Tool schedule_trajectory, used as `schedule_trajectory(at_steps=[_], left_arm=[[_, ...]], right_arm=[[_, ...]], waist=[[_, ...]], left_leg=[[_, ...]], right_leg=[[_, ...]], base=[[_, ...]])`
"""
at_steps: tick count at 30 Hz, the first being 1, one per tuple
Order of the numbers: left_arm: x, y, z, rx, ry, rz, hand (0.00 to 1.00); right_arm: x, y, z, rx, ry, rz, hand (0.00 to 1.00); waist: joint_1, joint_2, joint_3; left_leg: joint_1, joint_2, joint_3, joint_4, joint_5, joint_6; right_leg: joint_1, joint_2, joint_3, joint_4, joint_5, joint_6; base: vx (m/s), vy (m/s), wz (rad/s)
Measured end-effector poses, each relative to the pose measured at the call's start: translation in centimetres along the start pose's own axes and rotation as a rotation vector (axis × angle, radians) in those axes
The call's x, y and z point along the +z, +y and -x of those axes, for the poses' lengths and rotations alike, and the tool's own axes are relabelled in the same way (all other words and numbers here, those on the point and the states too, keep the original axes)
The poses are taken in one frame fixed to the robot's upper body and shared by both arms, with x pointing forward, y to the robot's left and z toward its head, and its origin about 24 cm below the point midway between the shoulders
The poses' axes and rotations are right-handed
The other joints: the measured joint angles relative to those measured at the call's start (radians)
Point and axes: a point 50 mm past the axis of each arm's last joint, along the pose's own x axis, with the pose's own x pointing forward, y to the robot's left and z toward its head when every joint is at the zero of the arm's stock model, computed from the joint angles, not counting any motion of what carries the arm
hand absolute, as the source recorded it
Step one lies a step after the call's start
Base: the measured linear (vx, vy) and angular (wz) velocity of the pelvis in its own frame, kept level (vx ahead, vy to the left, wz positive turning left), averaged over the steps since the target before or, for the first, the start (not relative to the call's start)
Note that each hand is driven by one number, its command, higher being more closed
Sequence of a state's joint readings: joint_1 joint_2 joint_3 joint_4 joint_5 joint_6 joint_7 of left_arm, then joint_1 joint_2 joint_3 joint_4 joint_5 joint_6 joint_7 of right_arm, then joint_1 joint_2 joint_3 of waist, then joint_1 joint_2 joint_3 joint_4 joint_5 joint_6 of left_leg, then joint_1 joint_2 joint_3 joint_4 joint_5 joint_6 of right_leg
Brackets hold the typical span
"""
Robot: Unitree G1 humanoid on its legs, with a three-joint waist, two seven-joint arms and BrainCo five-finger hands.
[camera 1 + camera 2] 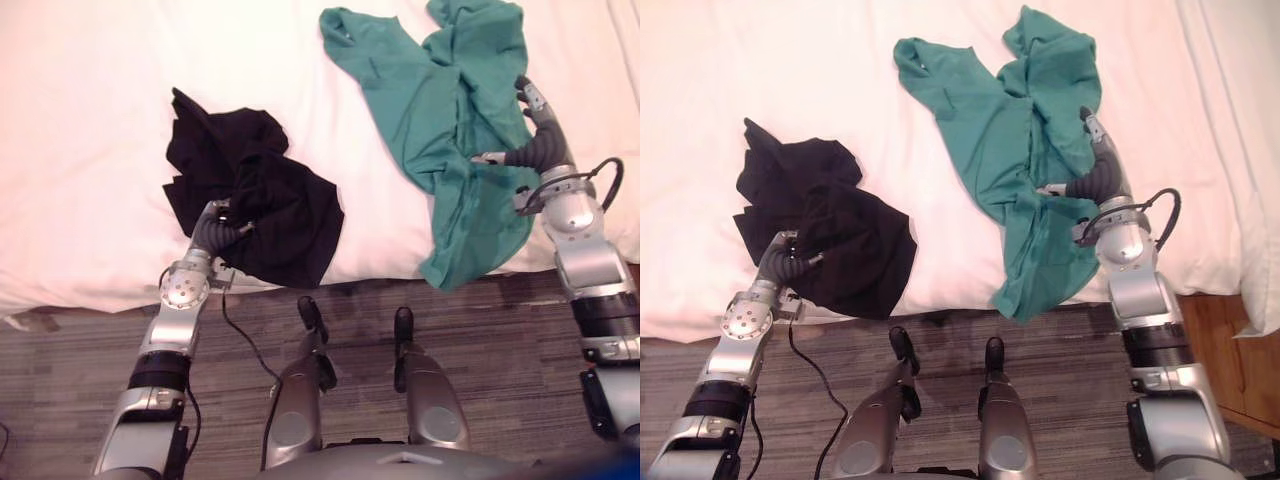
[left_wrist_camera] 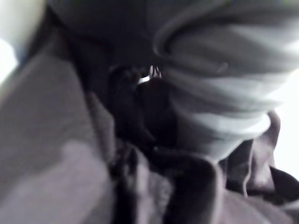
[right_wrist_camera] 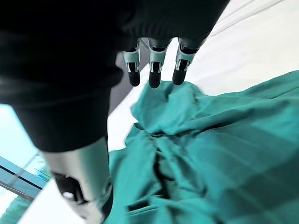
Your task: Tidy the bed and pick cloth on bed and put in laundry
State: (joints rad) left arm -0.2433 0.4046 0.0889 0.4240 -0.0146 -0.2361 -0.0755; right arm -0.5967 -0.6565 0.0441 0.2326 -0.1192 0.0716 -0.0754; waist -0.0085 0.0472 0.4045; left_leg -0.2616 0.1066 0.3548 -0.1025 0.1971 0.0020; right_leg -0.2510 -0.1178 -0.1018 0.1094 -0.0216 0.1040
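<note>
While the left hand (image 1: 213, 232) is being buried in the black cloth (image 1: 275, 205) near the bed's (image 1: 80, 150) front edge, its grasp cannot be made out. The green cloth (image 1: 430, 120), being draped over that edge further right, is just below the right hand's (image 1: 536, 118) straight fingers (image 3: 154, 70).

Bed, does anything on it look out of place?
Yes. A crumpled green cloth lies on the bed, its lower end hanging over the near edge; a bunched black cloth sits by that edge too.
</note>
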Motion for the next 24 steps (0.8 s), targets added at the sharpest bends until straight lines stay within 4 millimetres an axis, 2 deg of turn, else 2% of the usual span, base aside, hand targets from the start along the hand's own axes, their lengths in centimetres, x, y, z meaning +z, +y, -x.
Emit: schedule_trajectory(at_steps=[4,8,10,13,15,19,20,24], left_arm=[[-0.3,-0.1,0.6,-0.01,0.005,0.018,1.0],[0.2,-0.3,0.9,-0.031,-0.023,0.016,1.0],[0.5,-0.4,0.8,-0.034,-0.036,0.016,1.0],[0.7,-0.6,0.8,-0.041,-0.043,0.02,1.0],[0.7,-0.8,0.8,-0.046,-0.044,0.046,1.0],[0.4,-1.2,1.0,-0.046,-0.036,0.068,1.0],[0.2,-1.3,1.2,-0.05,-0.027,0.069,1.0],[-1.2,-1.8,2.3,-0.052,0.023,0.087,1.0]], right_arm=[[-0.8,-0.1,-0.9,0.002,0.067,-0.003,0.0],[-2.6,-0.8,-1.4,0.002,0.168,0.02,0.0],[-2.8,-1.0,-1.8,0.003,0.187,0.02,0.0],[-2.3,-1.6,-2.8,0.0,0.175,0.043,0.0],[-2.1,-2.5,-2.9,-0.01,0.158,0.106,0.0],[-1.7,-3.4,-3.5,0.025,0.153,0.228,0.0],[-1.5,-3.8,-3.6,0.036,0.152,0.266,1.0],[-1.6,-3.7,-3.6,0.099,0.166,0.378,1.0]], waist=[[0.01,0.018,0.011],[0.02,0.034,0.02],[0.024,0.041,0.029],[0.026,0.066,0.039],[0.027,0.094,0.039],[0.028,0.128,0.038],[0.027,0.138,0.038],[0.035,0.151,0.034]], left_leg=[[-0.007,0.001,-0.017,0.0,0.004,0.0],[-0.035,0.001,-0.049,0.004,0.013,-0.001],[-0.037,0.0,-0.055,0.004,0.013,-0.002],[-0.049,-0.003,-0.062,0.004,0.013,-0.001],[-0.065,-0.005,-0.067,0.004,0.016,0.0],[-0.083,-0.005,-0.078,0.004,0.02,-0.002],[-0.09,-0.005,-0.089,0.004,0.021,-0.004],[-0.097,-0.001,-0.096,0.004,0.021,-0.014]], right_leg=[[0.001,0.001,-0.015,0.0,-0.003,-0.003],[-0.009,0.002,-0.047,-0.004,-0.004,-0.004],[-0.009,0.002,-0.051,-0.004,-0.004,-0.005],[-0.02,-0.001,-0.054,-0.004,-0.004,-0.004],[-0.032,-0.004,-0.065,-0.004,-0.004,-0.004],[-0.05,-0.005,-0.072,0.004,-0.004,-0.004],[-0.056,-0.005,-0.077,0.008,-0.006,-0.003],[-0.069,-0.006,-0.082,0.025,-0.012,-0.005]], base=[[0.04,-0.027,0.13],[0.06,-0.026,0.19],[0.06,-0.015,0.1],[0.03,-0.009,0.04],[0.02,-0.004,0.07],[0.0,-0.003,0.05],[-0.01,-0.003,0.09],[-0.01,-0.003,0.03]])
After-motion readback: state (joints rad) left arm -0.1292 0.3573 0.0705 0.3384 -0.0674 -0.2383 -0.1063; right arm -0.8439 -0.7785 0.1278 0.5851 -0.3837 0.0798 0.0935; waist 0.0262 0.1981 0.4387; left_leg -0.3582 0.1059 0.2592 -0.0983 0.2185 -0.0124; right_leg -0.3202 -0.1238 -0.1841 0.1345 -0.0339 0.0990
